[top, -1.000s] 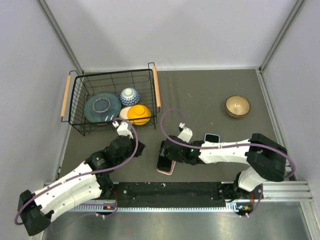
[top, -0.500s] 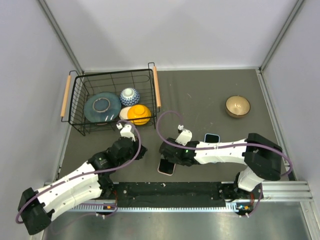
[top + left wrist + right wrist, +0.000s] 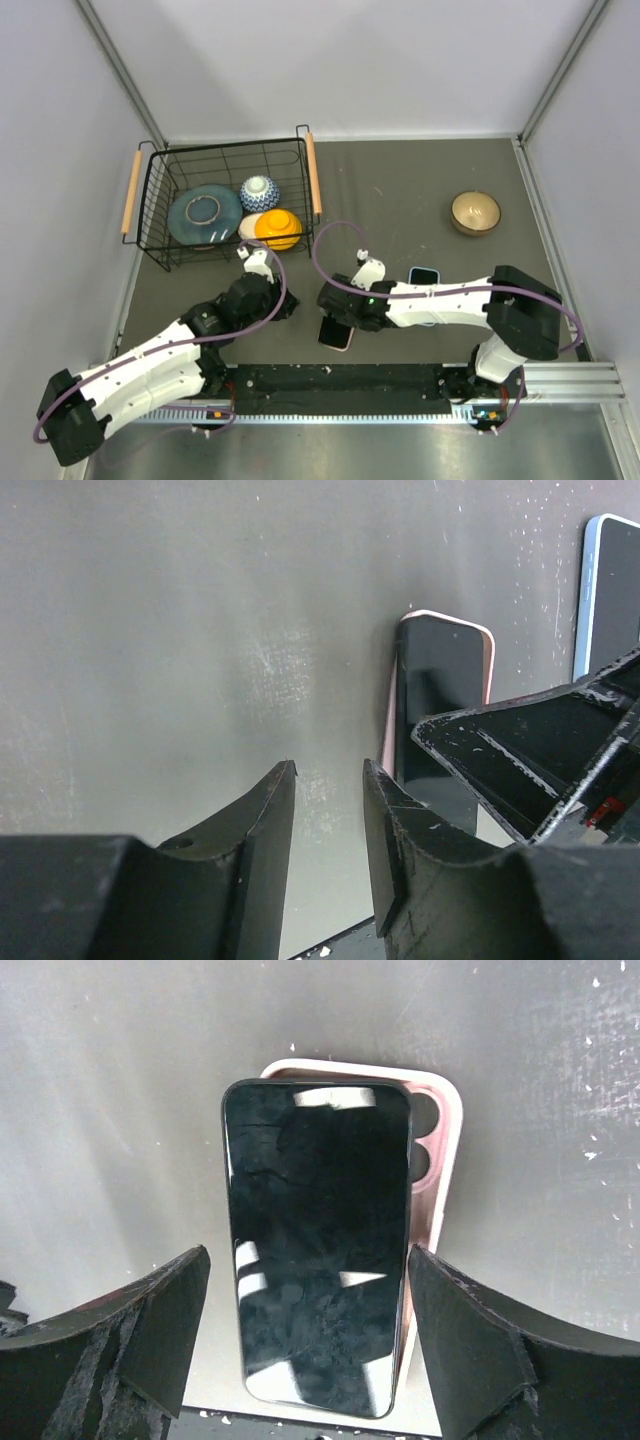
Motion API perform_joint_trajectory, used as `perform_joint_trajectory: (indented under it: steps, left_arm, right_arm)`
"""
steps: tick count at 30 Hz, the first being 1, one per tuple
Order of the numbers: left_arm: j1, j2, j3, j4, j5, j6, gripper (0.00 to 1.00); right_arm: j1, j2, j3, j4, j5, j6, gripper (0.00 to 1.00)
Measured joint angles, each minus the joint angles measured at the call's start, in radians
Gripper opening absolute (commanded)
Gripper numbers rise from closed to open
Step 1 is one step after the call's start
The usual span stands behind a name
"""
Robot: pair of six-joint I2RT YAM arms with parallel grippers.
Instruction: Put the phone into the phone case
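Observation:
The phone (image 3: 315, 1240) lies screen up on the pink phone case (image 3: 440, 1150), shifted left so the case's right rim and camera cut-out show. My right gripper (image 3: 308, 1255) is open above it, one finger on each side, touching neither. In the top view the phone (image 3: 336, 331) and case (image 3: 344, 346) lie near the table's front edge under the right gripper (image 3: 333, 316). My left gripper (image 3: 330, 770) is empty with a narrow gap between its fingers, low over the table just left of the case (image 3: 388, 730) and phone (image 3: 440, 700). In the top view the left gripper (image 3: 287, 302) is left of the phone.
A black-faced slab with a light blue rim (image 3: 424, 276) lies right of the phone, also in the left wrist view (image 3: 605, 590). A wire basket (image 3: 150, 190) at back left holds a teal plate, a blue-white jar and an orange bowl. A gold bowl (image 3: 476, 212) sits at back right.
My left gripper has moved slightly lower. My right gripper has shifted slightly.

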State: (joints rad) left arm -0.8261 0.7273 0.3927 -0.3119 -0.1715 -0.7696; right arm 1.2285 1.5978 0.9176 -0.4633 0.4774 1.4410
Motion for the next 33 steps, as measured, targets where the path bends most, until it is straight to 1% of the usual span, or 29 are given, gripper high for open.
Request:
perform_joint_trajectory:
  steps: [2, 6, 13, 16, 19, 22, 24, 29, 33]
  left_arm:
    - [0.001, 0.008, 0.000, 0.004, 0.001, -0.002, 0.42]
    - [0.004, 0.011, 0.000, 0.005, 0.003, -0.003, 0.44]
    - [0.019, 0.028, 0.008, 0.027, 0.014, 0.013, 0.42]
    - [0.032, 0.082, 0.037, 0.032, 0.039, 0.024, 0.41]
    - [0.041, 0.129, 0.051, 0.065, 0.072, 0.032, 0.40]
    - [0.043, 0.182, 0.051, 0.113, 0.103, 0.037, 0.38]
    - [0.043, 0.226, 0.051, 0.148, 0.124, 0.040, 0.36]
    - [0.045, 0.372, 0.074, 0.217, 0.227, 0.083, 0.27]
    - [0.045, 0.505, 0.106, 0.267, 0.306, 0.116, 0.23]
  right_arm:
    - [0.000, -0.010, 0.000, -0.006, 0.006, 0.000, 0.84]
    - [0.000, -0.049, 0.000, -0.021, 0.019, 0.003, 0.84]
    - [0.000, -0.109, -0.010, -0.036, 0.041, -0.021, 0.84]
    - [0.000, -0.208, -0.051, -0.039, 0.061, -0.047, 0.84]
    - [-0.005, -0.319, -0.110, -0.027, 0.076, -0.079, 0.82]
    - [-0.021, -0.400, -0.199, 0.042, 0.063, -0.141, 0.80]
    - [-0.037, -0.423, -0.259, 0.103, 0.035, -0.177, 0.80]
    - [-0.100, -0.431, -0.424, 0.306, -0.071, -0.261, 0.79]
    - [-0.126, -0.419, -0.474, 0.411, -0.137, -0.313, 0.77]
